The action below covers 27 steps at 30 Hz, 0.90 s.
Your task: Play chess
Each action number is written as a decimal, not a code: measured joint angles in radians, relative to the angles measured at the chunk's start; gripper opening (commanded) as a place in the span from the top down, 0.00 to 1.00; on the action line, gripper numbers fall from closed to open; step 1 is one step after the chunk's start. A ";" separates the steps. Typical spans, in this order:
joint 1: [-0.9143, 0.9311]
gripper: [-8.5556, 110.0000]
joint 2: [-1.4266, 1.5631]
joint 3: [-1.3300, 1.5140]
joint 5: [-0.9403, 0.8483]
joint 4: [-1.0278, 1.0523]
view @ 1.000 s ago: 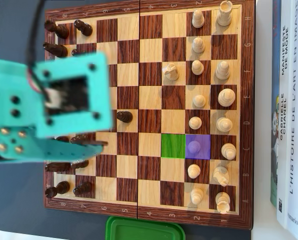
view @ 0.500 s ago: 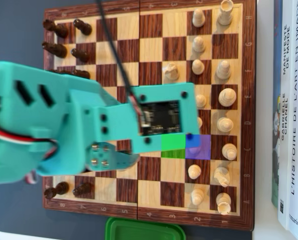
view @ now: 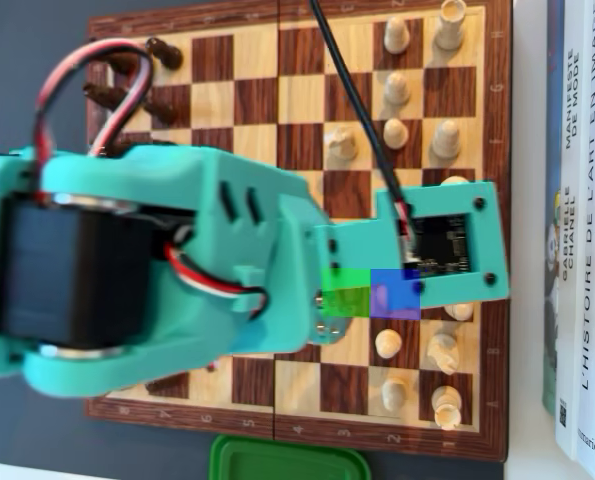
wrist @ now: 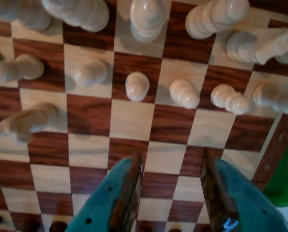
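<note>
Wrist view: the tool (wrist: 172, 166) is hovering over the chessboard (wrist: 88, 113) with its two teal fingers standing apart and nothing between them, above bare squares at the lower centre of the frame. White pawns are sitting in a row across the middle; the centre pawn (wrist: 137, 86) is lying almost straight ahead of the gap, with a second pawn (wrist: 185, 93) just right of it. Larger white pieces are lining the top edge, and a white knight (wrist: 30, 122) is standing forward at the left. Overhead view: the arm (view: 177, 270) is covering the board's middle, dark pieces (view: 127, 95) sitting at upper left. Judgement: the pawns look small, light, rigid and smoothly finished, so likely slippery; taking one at the narrow neck under its round head should be resisting slip, and a low grip risks tipping neighbours.
</note>
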 measured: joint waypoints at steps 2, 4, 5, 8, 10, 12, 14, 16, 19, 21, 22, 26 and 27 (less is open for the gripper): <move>0.000 0.78 -0.025 -0.020 0.000 0.000; 0.000 0.78 -0.049 -0.038 0.000 0.000; 0.000 0.78 -0.061 -0.044 0.000 0.000; 0.000 0.78 -0.098 -0.066 0.000 0.000; 0.000 0.78 -0.121 -0.086 0.000 -0.002; 0.000 0.78 -0.135 -0.098 0.000 -0.002; 0.000 0.78 -0.160 -0.120 0.000 -0.002; 0.000 0.78 -0.173 -0.135 0.000 -0.002; 0.008 0.78 -0.186 -0.149 0.000 -0.002; 0.015 0.78 -0.187 -0.149 0.000 -0.002; 0.018 0.78 -0.187 -0.149 0.000 -0.002; 0.025 0.78 -0.187 -0.149 0.000 -0.002; 0.028 0.78 -0.187 -0.149 0.000 -0.002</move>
